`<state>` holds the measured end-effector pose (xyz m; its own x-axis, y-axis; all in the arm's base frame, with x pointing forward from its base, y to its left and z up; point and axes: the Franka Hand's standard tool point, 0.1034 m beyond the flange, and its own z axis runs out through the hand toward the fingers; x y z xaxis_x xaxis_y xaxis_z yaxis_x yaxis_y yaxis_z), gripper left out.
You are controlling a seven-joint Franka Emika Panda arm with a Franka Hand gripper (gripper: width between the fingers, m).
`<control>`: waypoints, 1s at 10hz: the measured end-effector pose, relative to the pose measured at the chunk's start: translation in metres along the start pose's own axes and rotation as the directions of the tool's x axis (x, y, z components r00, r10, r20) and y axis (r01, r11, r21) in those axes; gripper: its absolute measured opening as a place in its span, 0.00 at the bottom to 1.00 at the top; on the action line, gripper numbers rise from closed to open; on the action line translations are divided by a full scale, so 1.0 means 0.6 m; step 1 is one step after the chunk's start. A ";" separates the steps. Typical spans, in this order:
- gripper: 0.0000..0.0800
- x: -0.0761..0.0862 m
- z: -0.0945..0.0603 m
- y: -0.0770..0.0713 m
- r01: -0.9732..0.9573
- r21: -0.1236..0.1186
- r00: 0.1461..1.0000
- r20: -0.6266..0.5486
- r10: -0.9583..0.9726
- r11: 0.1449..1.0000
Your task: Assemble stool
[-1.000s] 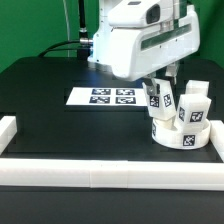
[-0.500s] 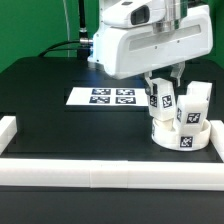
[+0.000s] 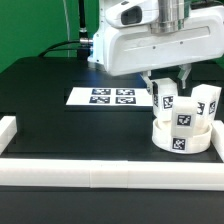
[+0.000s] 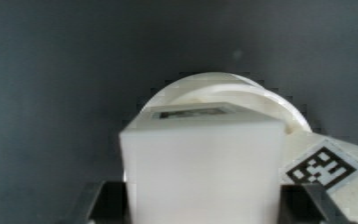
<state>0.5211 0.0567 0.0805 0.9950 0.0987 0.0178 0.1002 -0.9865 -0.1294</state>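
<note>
Nearest the camera, the long white border rail runs along the table's front edge. Just behind it, toward the front right corner of the black table, sits the stool's round seat, lying flat with its axis vertical and a tag on its curved wall. Legs stand upright on it: one at the exterior view's right, one in the middle, and one at the left, long axes vertical.

The gripper is closed on that left leg, fingers across its upper part; the wrist view shows the blocky white leg between the dark fingertips.

These parts look like rigid, light plastic with smooth, likely slippery faces, not fragile. The flat opposite sides of a leg near its top seem the best hold, keeping it vertical.

Farther back lies the marker board, well apart from the stool.
</note>
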 end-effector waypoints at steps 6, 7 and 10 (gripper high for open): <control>0.43 0.000 0.001 -0.003 -0.107 0.006 0.994 -0.001 0.107 0.994; 0.43 0.001 0.001 -0.008 -0.187 0.013 0.982 -0.002 0.187 0.982; 0.43 0.002 0.004 -0.024 -0.467 0.032 0.884 0.010 0.467 0.884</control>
<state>0.5207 0.0715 0.0802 0.9265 -0.3724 -0.0543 -0.3762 -0.9136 -0.1540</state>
